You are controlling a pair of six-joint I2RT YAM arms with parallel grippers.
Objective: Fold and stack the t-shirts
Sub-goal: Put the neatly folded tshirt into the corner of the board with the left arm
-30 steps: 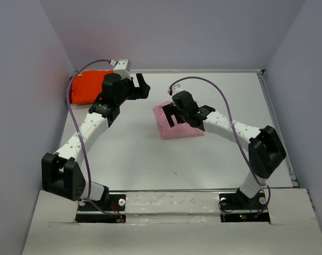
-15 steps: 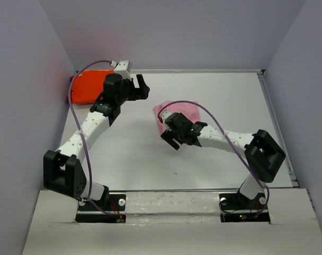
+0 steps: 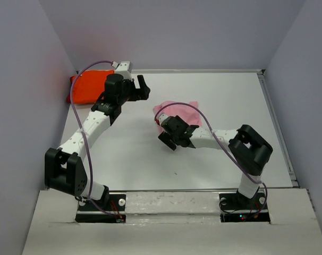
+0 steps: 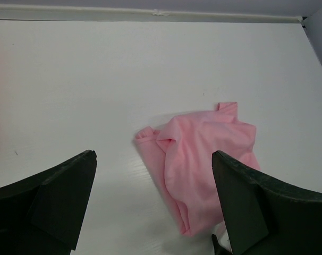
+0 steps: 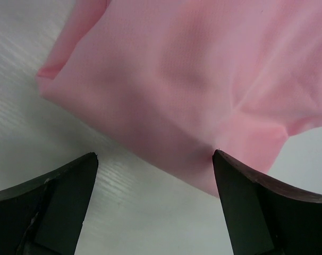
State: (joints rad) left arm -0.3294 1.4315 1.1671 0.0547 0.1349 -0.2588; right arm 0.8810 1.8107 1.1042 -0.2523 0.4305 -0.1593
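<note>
The pink t-shirt (image 3: 183,113) lies rumpled and partly folded at the table's middle; it also shows in the left wrist view (image 4: 203,159) and fills the top of the right wrist view (image 5: 177,74). The orange t-shirt (image 3: 88,88) is folded flat in the far left corner. My right gripper (image 3: 168,140) hangs open just off the pink shirt's near edge, its fingers (image 5: 60,196) astride that edge with part of it between them (image 5: 155,155). My left gripper (image 3: 144,88) is open and empty (image 4: 154,155), held between the two shirts and facing the pink one.
Grey walls close in the table on the left, back and right. A raised rail (image 3: 275,122) runs along the right edge. A purple cable (image 3: 198,110) loops from the right arm over the pink shirt, and another (image 3: 73,106) arcs beside the left arm.
My right gripper has drawn back from over the pink shirt to its near-left edge. The shirt lies much as before. The left arm barely moved.
</note>
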